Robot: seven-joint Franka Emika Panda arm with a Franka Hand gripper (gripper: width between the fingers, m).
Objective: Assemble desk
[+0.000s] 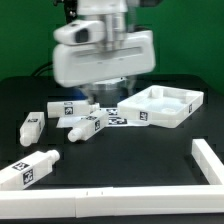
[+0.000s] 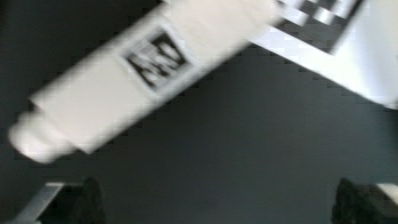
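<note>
The white desk top (image 1: 166, 105), with a raised rim, lies at the exterior view's right. Several white legs with square tags lie loose on the black table: one (image 1: 30, 125) at the left, one (image 1: 60, 108) further back, one (image 1: 85, 125) in the middle and one (image 1: 28, 171) at the front left. My gripper (image 1: 95, 92) hangs above the middle legs, blurred. In the wrist view a leg (image 2: 151, 65) lies slantwise ahead of my gripper (image 2: 217, 205). The dark fingertips (image 2: 71, 200) stand wide apart with only bare table between them. The gripper is open and empty.
The marker board (image 1: 118, 115) lies flat beside the middle leg and shows in the wrist view (image 2: 329, 30). A low white L-shaped fence (image 1: 120, 205) runs along the table's front and up the exterior view's right side.
</note>
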